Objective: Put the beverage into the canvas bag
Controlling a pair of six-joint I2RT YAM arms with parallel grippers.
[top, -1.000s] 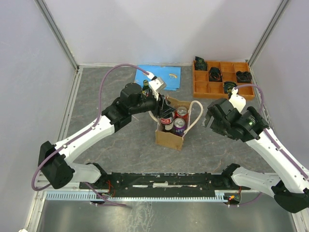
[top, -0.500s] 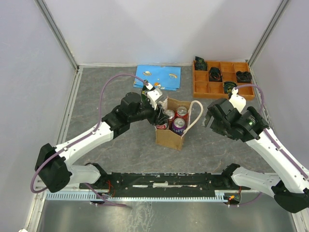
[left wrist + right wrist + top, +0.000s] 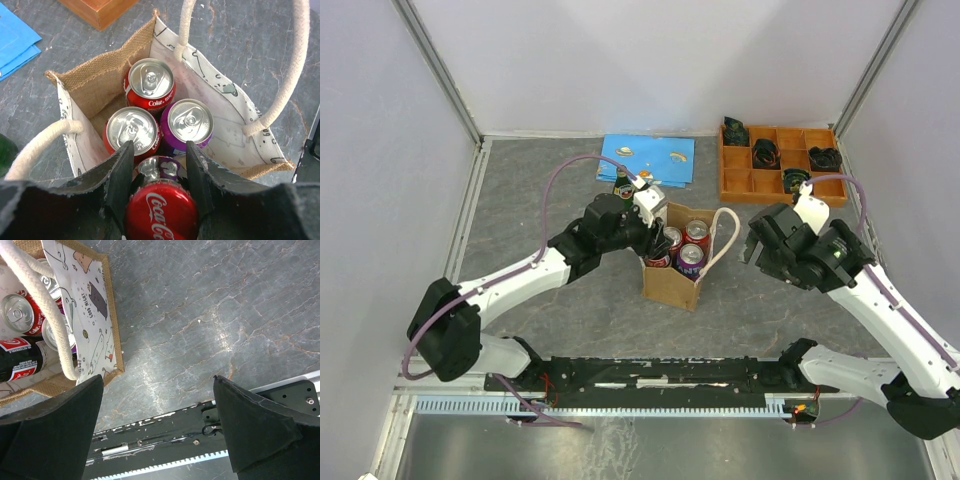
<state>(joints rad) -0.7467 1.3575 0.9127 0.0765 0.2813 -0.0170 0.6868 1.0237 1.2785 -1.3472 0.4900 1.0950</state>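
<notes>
Left gripper [image 3: 160, 150]: clamped on Coca-Cola bottle [image 3: 161, 212].
Coca-Cola bottle: in the canvas bag [image 3: 100, 82] mouth, beside 2 red cans [image 3: 149, 83] and 1 purple can [image 3: 190, 121].
Canvas bag: upright on table [image 3: 200, 315].
Right gripper [image 3: 157, 377]: fingers wide apart, holding nothing, just right of bag.

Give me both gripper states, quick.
Left gripper: shut on the Coca-Cola bottle.
Right gripper: open, empty.

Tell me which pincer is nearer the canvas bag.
Left. The left pincer sits at the open mouth of the canvas bag, gripping a Coca-Cola bottle there; the right pincer hangs open over the table to the bag's right, clear of it.
</notes>
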